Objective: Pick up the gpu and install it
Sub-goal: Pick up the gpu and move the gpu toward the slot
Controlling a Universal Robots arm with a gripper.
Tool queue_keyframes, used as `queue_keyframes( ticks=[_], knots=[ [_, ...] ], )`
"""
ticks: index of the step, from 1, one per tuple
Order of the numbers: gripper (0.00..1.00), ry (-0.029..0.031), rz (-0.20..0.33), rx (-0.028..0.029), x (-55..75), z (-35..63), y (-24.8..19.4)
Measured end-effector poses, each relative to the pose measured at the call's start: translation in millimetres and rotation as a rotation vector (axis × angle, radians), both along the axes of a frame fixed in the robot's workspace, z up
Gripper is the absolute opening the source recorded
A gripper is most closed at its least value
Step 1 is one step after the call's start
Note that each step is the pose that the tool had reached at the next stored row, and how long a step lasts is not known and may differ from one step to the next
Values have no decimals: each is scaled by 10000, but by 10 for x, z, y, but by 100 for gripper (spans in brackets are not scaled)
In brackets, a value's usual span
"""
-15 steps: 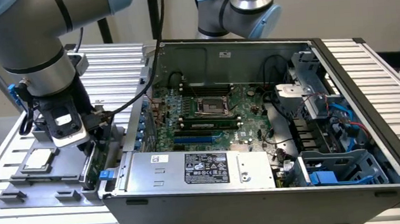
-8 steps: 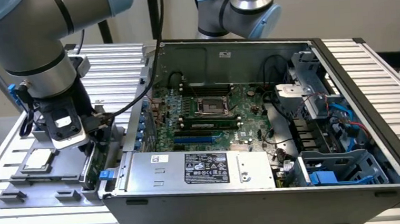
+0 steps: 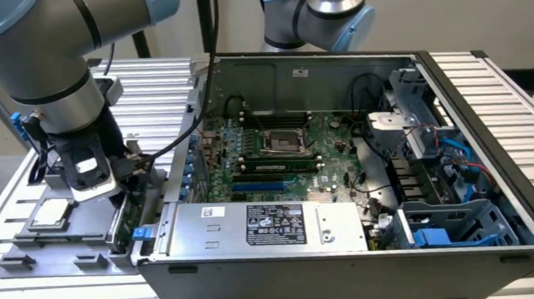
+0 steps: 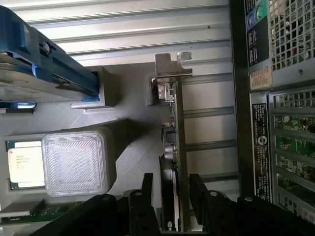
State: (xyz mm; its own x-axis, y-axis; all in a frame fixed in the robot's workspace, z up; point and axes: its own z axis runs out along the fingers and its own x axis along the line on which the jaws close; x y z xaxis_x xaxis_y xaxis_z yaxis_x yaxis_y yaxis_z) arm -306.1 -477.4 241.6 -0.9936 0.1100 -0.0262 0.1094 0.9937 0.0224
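Your hand (image 4: pixel 171 181) straddles the upright gpu (image 4: pixel 177 118) at the edge of the gray tray (image 4: pixel 129 105) beside the computer case (image 4: pixel 241 98), open and gripping nothing, so centre it before closing.

Beside the open computer case (image 3: pixel 351 274), a Universal Robots arm (image 3: pixel 50 80): silver-grey tubular links, pale blue joint caps (image 3: pixel 158 2), a black cable (image 3: pixel 85 21) along its side, and a black gripper (image 3: pixel 90 174) with bolt-studded fingers (image 4: pixel 146 196).

We overlook the open case (image 3: pixel 351 277) from above. Our wrist camera looks closely down on that frame's lower-left tray (image 3: pixel 58 257).
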Motion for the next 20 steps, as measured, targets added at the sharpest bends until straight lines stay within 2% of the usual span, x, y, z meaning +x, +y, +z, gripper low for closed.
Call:
queue_keyframes(
  ticks=[1,10,13,14,20],
  knots=[
    [39,-2,-6,1,1,-4,0],
    [39,-1,-65,1,4,-29,0],
    [37,-1,-77,1,4,-30,0],
    [30,-1,-79,1,4,-29,0],
    [27,-1,-81,1,4,-29,0]
  ],
)
